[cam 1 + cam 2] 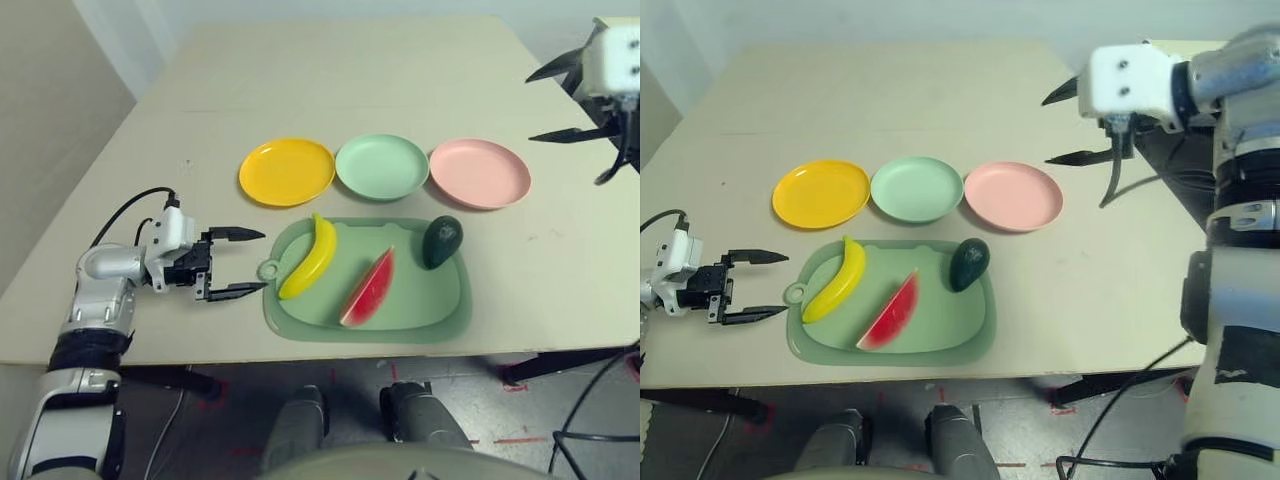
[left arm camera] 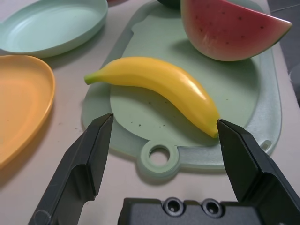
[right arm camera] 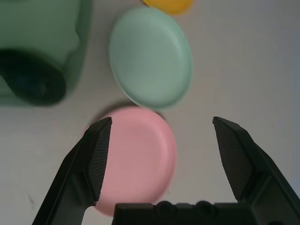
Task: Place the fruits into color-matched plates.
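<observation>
A yellow banana [image 1: 309,257], a red watermelon wedge [image 1: 369,290] and a dark green avocado [image 1: 441,241] lie on a green mat [image 1: 430,315]. Behind the mat stand the yellow-orange plate [image 1: 286,171], the mint green plate [image 1: 381,166] and the pink plate [image 1: 479,173], all bare. My left gripper [image 1: 250,262] is open at table height just left of the mat's handle, pointing at the banana [image 2: 159,84]. My right gripper [image 1: 1070,125] is open, raised to the right of the pink plate [image 3: 136,159].
The mat's ring handle [image 2: 158,158] lies right in front of my left fingers. Bare tabletop spreads behind the plates and to the right of the mat. The table's front edge [image 1: 300,352] runs just below the mat.
</observation>
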Controlling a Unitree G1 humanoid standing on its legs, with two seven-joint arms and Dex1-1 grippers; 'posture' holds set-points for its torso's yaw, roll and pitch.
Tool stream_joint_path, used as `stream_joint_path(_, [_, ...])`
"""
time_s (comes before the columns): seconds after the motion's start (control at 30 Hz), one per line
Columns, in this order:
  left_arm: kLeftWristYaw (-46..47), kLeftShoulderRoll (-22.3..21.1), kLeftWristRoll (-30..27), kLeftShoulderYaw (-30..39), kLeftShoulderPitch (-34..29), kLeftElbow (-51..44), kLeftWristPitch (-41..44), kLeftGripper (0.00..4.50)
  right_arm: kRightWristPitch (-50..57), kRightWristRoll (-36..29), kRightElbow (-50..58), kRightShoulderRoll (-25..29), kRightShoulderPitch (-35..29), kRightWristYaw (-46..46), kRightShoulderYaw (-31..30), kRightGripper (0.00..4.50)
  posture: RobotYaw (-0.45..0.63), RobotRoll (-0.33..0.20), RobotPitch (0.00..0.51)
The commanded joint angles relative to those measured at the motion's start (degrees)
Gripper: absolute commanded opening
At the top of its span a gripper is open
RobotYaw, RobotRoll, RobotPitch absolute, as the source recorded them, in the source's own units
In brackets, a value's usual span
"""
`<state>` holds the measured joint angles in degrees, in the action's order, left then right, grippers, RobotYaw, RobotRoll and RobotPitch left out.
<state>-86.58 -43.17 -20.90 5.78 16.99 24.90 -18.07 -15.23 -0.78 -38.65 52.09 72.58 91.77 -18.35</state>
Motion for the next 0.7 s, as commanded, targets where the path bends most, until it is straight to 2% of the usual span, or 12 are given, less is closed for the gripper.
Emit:
stream_joint_path(0.03, [0.89, -1.08, 0.59, 0.16, -1.75, -1.66, -0.35, 4.50, 4.06, -2.83, 11.29, 1.21, -6.50, 0.73, -8.23, 4.30, 0.04, 0.000, 0.092])
stream_joint_path(0.1, [1.68, -1.30, 0.38, 0.46, -2.20, -2.40, -0.02, 4.50, 5.07, -3.53, 19.30, 3.21, -11.32, 0.73, -12.05, 4.30, 0.05, 0.000, 0.093])
stream_joint_path(0.2, [2.59, -1.75, 0.25, 0.79, -3.21, -3.32, 0.13, 4.50, 2.97, -0.84, 27.67, 5.91, -17.83, 0.73, -16.39, 4.30, 0.05, 0.000, 0.095])
stream_joint_path(0.3, [3.06, -2.05, 0.40, 0.78, -4.05, -3.82, -0.02, 4.50, 2.11, 1.09, 30.81, 6.76, -20.27, 0.73, -17.98, 4.30, 0.06, 0.000, 0.098])
stream_joint_path(0.47, [3.53, -2.12, 0.17, 0.59, -4.75, -4.62, 0.28, 4.50, 1.40, 5.01, 30.54, 5.05, -18.92, 0.73, -20.01, 4.30, 0.06, 0.000, 0.103])
stream_joint_path(0.7, [3.81, -2.02, 0.45, 0.23, -4.22, -4.40, 0.44, 4.50, -0.18, 8.77, 25.03, -0.08, -13.83, 0.73, -19.44, 4.30, 0.05, 0.000, 0.101])
